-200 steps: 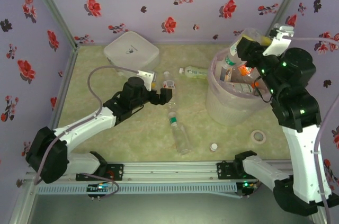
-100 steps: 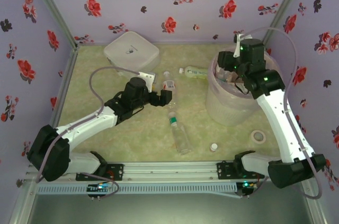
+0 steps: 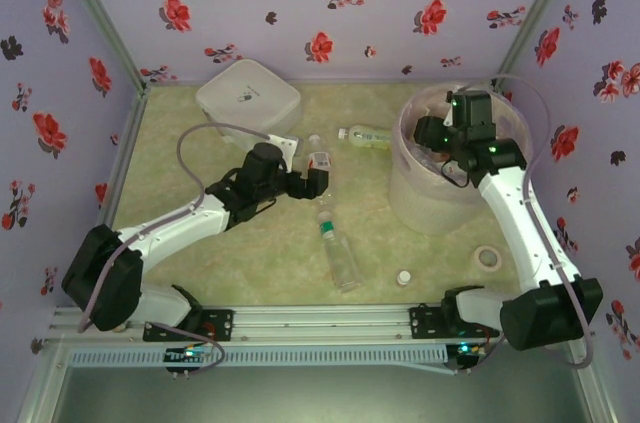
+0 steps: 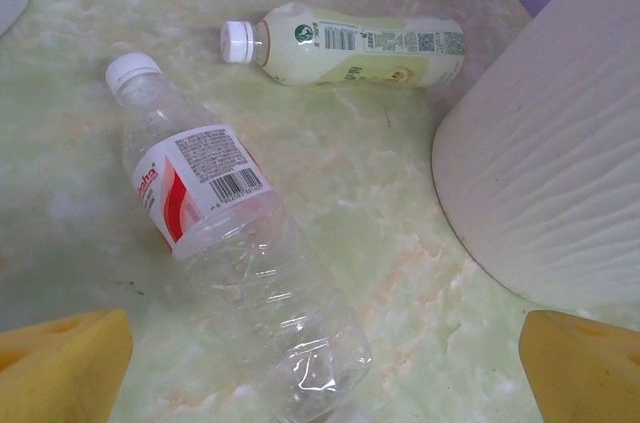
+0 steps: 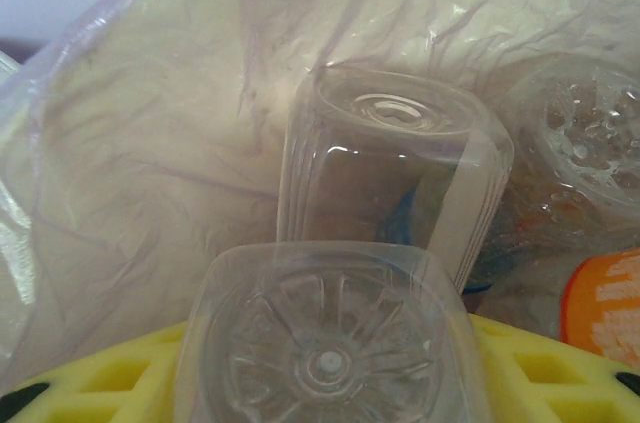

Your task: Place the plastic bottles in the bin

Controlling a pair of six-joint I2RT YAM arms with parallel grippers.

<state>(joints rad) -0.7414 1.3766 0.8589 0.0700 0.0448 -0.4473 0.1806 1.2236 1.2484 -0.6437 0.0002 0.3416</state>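
Right gripper (image 3: 432, 133) sits inside the bin (image 3: 420, 208), fingers clamped on a clear bottle (image 5: 335, 343), so release looks next; left gripper (image 3: 317, 181) hangs wide open over the red-labelled bottle (image 4: 215, 233) lying near the bin, needing descent and closure.

The pale green marbled worktop (image 4: 380, 193) is enclosed by lilac walls (image 3: 300, 3) printed with red and dark flowers. On the clear plastic bottle with a white cap (image 4: 215, 243), a white label (image 4: 195, 183) with red stripes and a black barcode is seen. The translucent bin (image 3: 425, 203) is lined in pale pink. The pads (image 5: 100, 383) of the right claw (image 5: 330, 398) are coloured yellow, and the square-based plastic bottle (image 5: 330, 343) between them is clear.
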